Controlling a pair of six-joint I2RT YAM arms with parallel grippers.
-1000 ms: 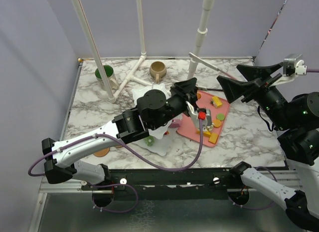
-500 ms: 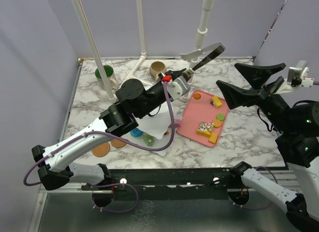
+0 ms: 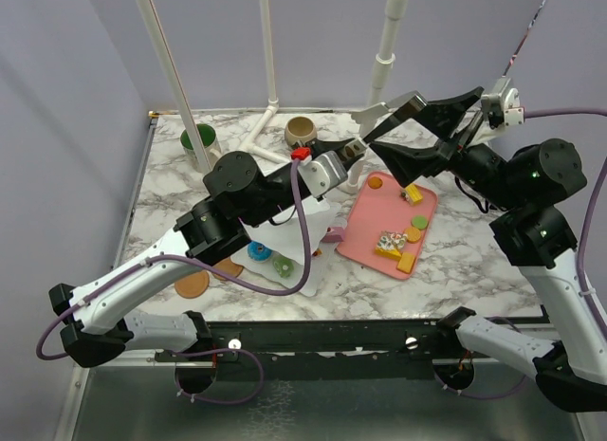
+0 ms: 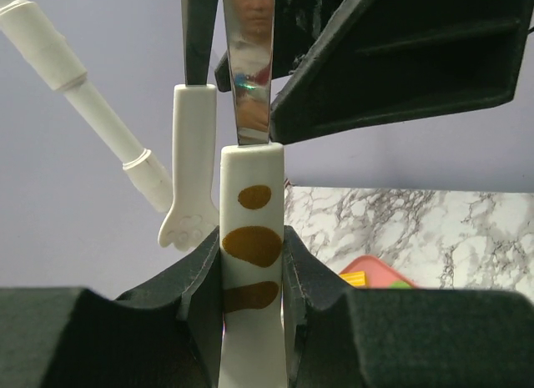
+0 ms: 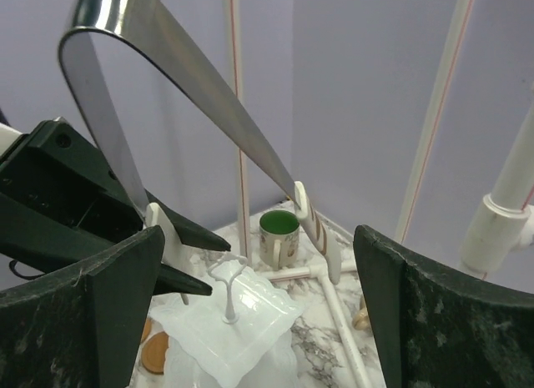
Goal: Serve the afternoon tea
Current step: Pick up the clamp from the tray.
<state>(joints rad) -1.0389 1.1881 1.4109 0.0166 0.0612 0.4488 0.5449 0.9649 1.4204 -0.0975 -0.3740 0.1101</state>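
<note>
1. The white three-tier stand stands on the marble bench, left of centre. In the overhead view the left arm hides most of it.
2. A blue donut and a green donut lie at the stand's near left side. Whether they rest on its lowest plate or on the bench cannot be told.
3. Two brown discs lie on the bench, left of the stand and nearer the arm bases.
4. The green-lined mug stands at the far left of the bench. The tan mug stands to its right, behind the stand.
5. The pink tray lies just right of the stand. It carries a yellow cake slice, an orange disc and several more small pastries.
6. The left gripper is raised above the far end of the tray. Its jaws are clamped on the metal tongs, gripping the white, brown-spotted end of one tong arm. The other arm's paw-shaped tip shows beside it.
7. The right gripper reaches in from the right at the same height. Its jaws are wide apart, one on either side of the tongs' bent end. Whether they touch it cannot be told.
</note>
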